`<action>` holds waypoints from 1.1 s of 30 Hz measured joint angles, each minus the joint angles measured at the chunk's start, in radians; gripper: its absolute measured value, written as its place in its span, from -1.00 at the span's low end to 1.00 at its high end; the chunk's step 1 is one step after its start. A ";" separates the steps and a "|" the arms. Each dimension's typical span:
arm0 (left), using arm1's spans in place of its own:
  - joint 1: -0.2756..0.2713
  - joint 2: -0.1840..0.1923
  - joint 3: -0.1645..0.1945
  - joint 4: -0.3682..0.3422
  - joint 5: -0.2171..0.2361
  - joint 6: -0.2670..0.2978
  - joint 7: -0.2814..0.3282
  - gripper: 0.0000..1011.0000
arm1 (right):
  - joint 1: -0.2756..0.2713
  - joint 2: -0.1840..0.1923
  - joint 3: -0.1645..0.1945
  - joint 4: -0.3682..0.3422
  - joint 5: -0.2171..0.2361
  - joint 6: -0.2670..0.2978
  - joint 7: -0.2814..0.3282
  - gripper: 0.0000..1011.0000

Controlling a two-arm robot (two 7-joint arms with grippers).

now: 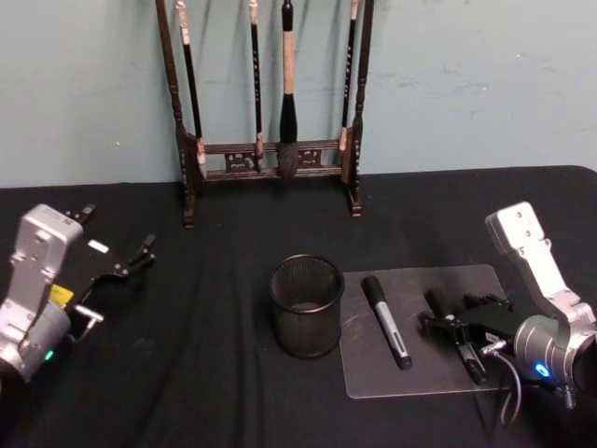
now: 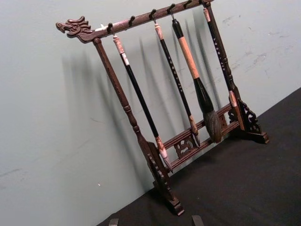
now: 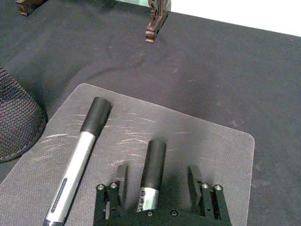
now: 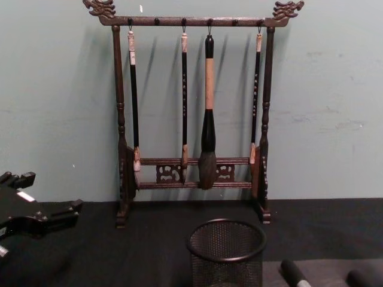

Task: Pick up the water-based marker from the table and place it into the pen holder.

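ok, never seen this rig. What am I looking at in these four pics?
It is a two-armed robot at a black-clothed table. There are four cameras: the head looks down, the chest looks across, and each wrist carries one. On the table stand a mesh pen holder and, at the back, a wooden brush rack. A grey mat holds two markers. The right gripper sits low over the mat, jaws open either side of one marker; the other marker lies nearer the holder. The left gripper is parked on the left, open, its camera facing the rack. Nothing is held.
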 joint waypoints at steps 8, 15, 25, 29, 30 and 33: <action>0.000 0.000 0.000 0.000 0.000 0.000 0.000 1.00 | 0.000 0.000 0.000 0.000 0.002 0.000 -0.001 -0.18; 0.000 0.000 0.000 0.000 0.000 0.000 0.000 1.00 | 0.000 0.000 0.000 0.000 0.002 0.000 -0.001 -0.52; 0.000 0.000 0.000 0.000 0.000 0.000 0.000 1.00 | -0.003 -0.002 0.009 0.000 0.002 -0.007 0.013 -0.52; 0.000 0.000 0.000 0.000 0.000 0.000 0.000 1.00 | -0.011 -0.010 0.031 -0.012 0.003 -0.029 0.034 -0.52; 0.000 0.000 0.000 0.000 0.000 0.000 0.000 1.00 | -0.013 -0.013 0.038 -0.015 0.004 -0.034 0.037 -0.52; 0.000 0.000 0.000 0.000 0.000 0.000 0.000 1.00 | -0.015 -0.021 0.053 -0.022 0.005 -0.045 0.040 -0.52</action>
